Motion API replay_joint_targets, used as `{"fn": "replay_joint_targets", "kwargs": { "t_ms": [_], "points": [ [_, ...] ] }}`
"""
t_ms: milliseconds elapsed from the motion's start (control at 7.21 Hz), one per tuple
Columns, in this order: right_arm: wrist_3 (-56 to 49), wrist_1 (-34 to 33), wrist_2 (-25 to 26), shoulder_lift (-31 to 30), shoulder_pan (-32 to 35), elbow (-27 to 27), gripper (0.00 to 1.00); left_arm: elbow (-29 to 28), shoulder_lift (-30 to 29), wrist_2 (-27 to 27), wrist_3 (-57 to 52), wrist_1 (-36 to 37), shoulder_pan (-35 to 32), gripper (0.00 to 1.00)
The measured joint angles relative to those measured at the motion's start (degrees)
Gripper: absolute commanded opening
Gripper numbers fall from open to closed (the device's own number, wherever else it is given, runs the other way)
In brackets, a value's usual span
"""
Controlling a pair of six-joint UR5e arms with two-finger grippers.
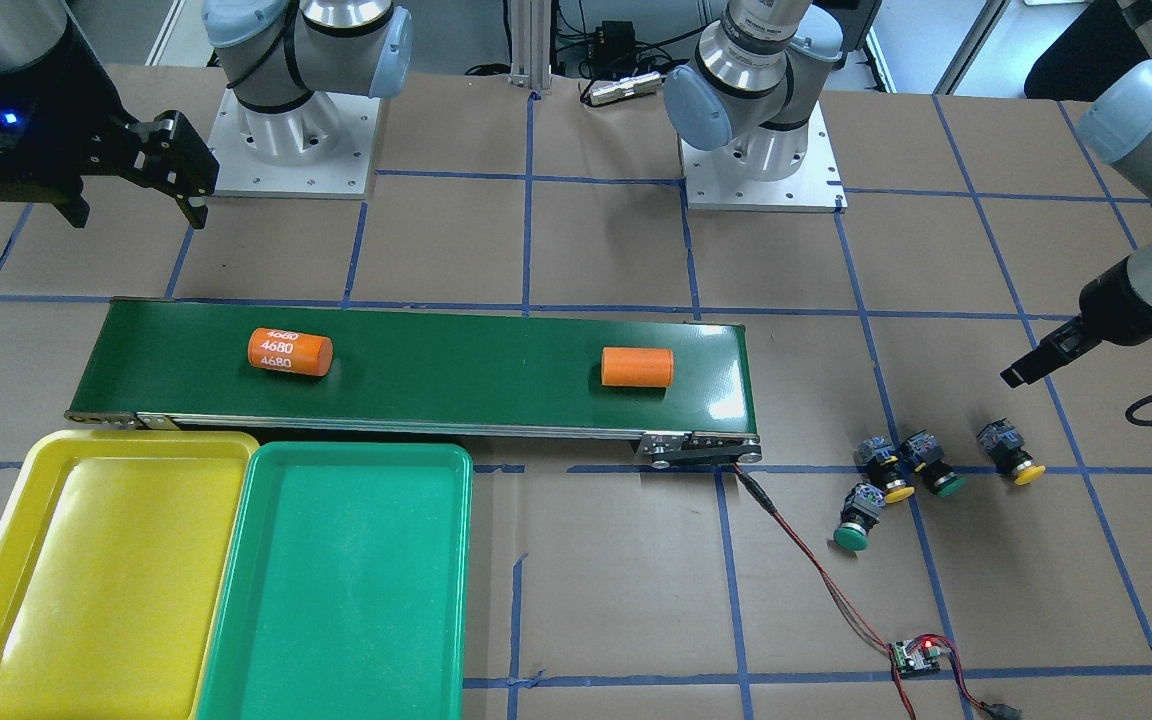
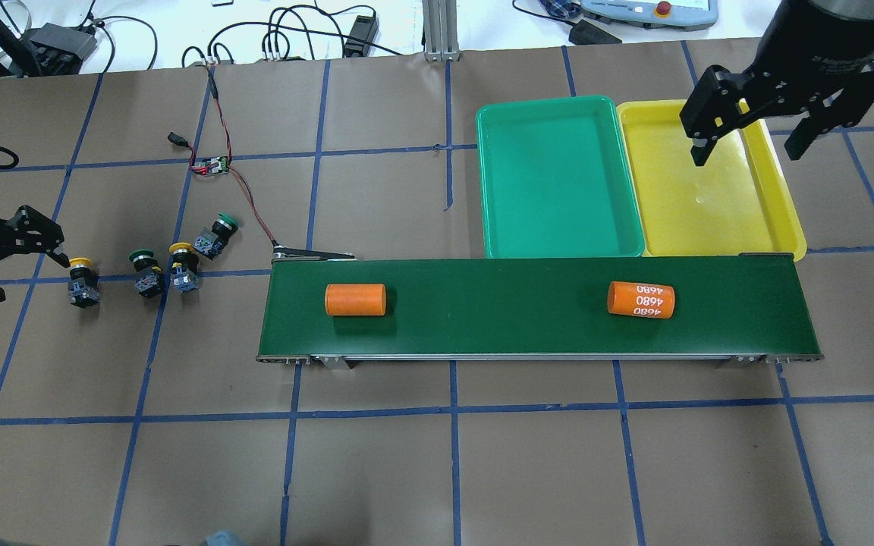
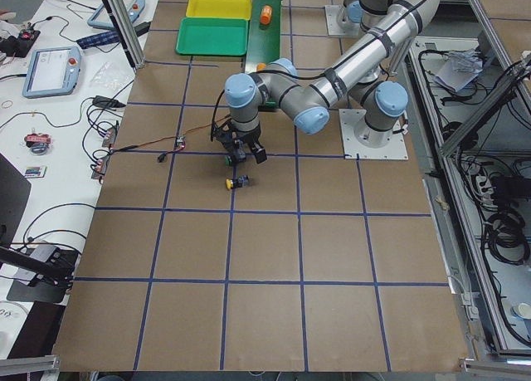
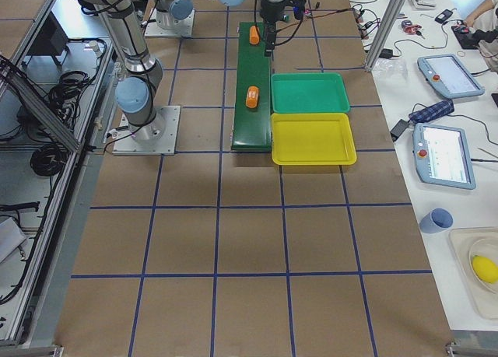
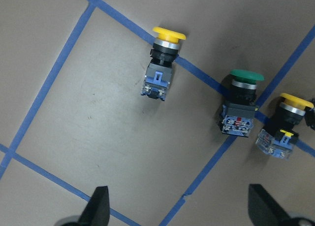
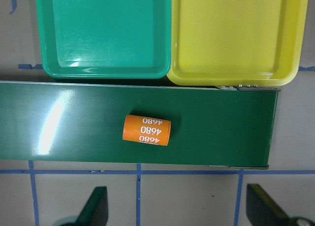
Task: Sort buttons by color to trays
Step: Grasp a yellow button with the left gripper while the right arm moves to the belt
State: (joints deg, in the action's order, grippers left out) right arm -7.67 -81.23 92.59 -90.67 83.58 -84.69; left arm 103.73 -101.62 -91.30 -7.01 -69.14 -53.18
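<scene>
A yellow button [image 2: 82, 280] is seen lying on its side on the brown table [image 2: 407, 470] at the robot's left end, set a little apart from the other three. A green button [image 2: 146, 273] and a second yellow button [image 2: 183, 267] are laid just beside each other, with a second green button [image 2: 217, 233] just beyond them, nearer the belt [image 2: 482, 318]. All four are on the table past the belt's end. The green tray [image 2: 558, 189] and yellow tray [image 2: 710, 227] are set side by side, touching, against the belt's far side at its other end, well apart from the four. The left gripper [image 2: 27, 273] is held near the lone yellow button, its fingers spread wide with nothing between them. The right gripper [image 2: 748, 152] is held high over the trays' end of the belt, likewise spread wide and gripping nothing. Two orange cylinders are laid on the belt: a plain cylinder [image 2: 355, 299] toward the buttons' end and a 4680 cylinder [image 2: 640, 299] toward the trays. A small wired circuit board [image 2: 209, 165] is seen on the table beyond the buttons
</scene>
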Motion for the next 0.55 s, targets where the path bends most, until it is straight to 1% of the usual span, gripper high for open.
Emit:
{"fn": "replay_joint_targets", "kwargs": {
  "t_ms": [139,277,555],
  "points": [
    [-0.82,0.02,2.31,-0.42,0.03,-0.18,1.00,0.49,-2.08,-0.16,-4.37,5.67,0.15,1.00],
    [-5.59,-0.03,3.26,-0.50,-0.06,-0.34,1.00,1.29,-4.18,-0.09,-9.12,10.85,0.22,1.00],
    [-24.55,-0.20,3.67,0.48,-2.18,-2.31,1.00,2.22,-9.17,0.38,-14.82,16.57,0.19,1.00]
  ]
}}
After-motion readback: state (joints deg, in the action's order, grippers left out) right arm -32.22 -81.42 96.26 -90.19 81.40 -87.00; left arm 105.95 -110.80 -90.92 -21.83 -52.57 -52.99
